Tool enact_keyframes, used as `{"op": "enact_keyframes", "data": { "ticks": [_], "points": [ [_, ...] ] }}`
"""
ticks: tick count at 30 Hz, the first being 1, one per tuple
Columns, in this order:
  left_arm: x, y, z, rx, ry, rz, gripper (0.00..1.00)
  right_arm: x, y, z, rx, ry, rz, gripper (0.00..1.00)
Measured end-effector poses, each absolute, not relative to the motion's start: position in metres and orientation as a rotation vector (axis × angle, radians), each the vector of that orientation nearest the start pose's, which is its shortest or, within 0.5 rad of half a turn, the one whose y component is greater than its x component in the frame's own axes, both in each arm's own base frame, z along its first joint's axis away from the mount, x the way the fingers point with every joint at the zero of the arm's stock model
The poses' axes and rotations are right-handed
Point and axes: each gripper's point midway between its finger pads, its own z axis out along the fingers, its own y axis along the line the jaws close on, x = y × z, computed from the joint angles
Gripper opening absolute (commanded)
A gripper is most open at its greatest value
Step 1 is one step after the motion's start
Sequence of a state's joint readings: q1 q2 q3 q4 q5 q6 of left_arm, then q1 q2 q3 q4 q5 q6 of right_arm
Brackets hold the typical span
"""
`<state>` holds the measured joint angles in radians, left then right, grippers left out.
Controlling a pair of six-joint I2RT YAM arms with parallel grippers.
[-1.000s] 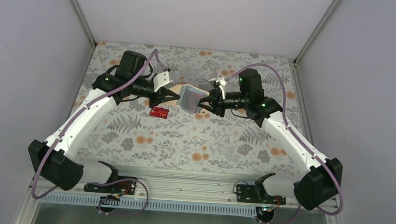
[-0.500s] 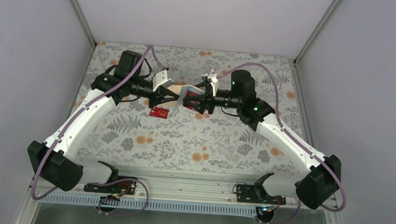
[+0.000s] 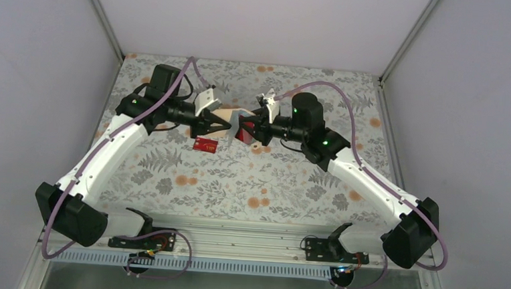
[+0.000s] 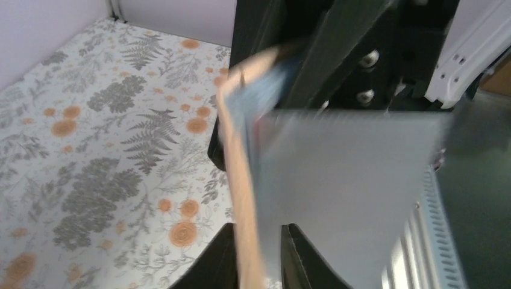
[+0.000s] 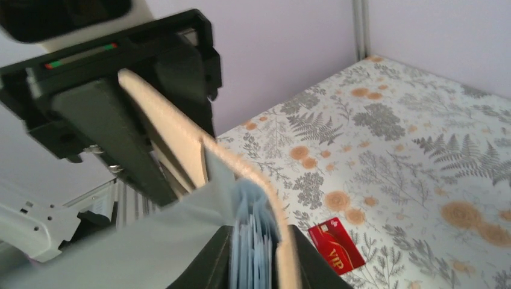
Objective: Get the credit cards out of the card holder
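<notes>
Red credit card (image 3: 205, 145): flat on floral worktop (image 3: 271, 179), left of frame centre. Card holder (image 4: 244, 223): just above it in frame, off the worktop. Left gripper (image 4: 258, 232) slightly open around its tan panel. Right gripper (image 5: 256, 235) clamped narrowly on the opposite panel.

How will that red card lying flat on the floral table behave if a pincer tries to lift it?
The thin red rectangular card lies flat on the floral-patterned table, so probably little edge to pinch. It looks straight and unbent, likely stiff, so a push would probably slide it.
</notes>
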<state>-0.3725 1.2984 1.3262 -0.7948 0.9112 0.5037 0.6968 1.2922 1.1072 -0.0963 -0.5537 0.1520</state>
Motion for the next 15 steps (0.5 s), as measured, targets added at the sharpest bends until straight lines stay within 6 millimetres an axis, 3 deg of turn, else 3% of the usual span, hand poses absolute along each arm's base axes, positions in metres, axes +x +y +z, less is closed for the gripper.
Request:
{"op": "enact_keyframes", "data": {
  "ticks": [2, 4, 11, 15],
  "points": [
    [0.25, -0.244, 0.312, 1.295, 1.717, -0.979, 0.76, 0.259, 0.332, 0.318, -0.892, 1.752, 1.076, 0.06],
    [0.248, -0.245, 0.314, 1.3, 1.705, -0.988, 0.98, 0.261, 0.332, 0.313, -0.876, 1.785, 1.066, 0.04],
    [0.245, -0.243, 0.315, 1.298, 1.702, -0.972, 1.0, 0.277, 0.328, 0.307, -0.789, 1.897, 1.003, 0.04],
    [0.259, -0.251, 0.304, 1.271, 1.752, -0.884, 1.0, 0.288, 0.331, 0.312, -0.714, 1.934, 1.004, 0.04]
  ]
}}
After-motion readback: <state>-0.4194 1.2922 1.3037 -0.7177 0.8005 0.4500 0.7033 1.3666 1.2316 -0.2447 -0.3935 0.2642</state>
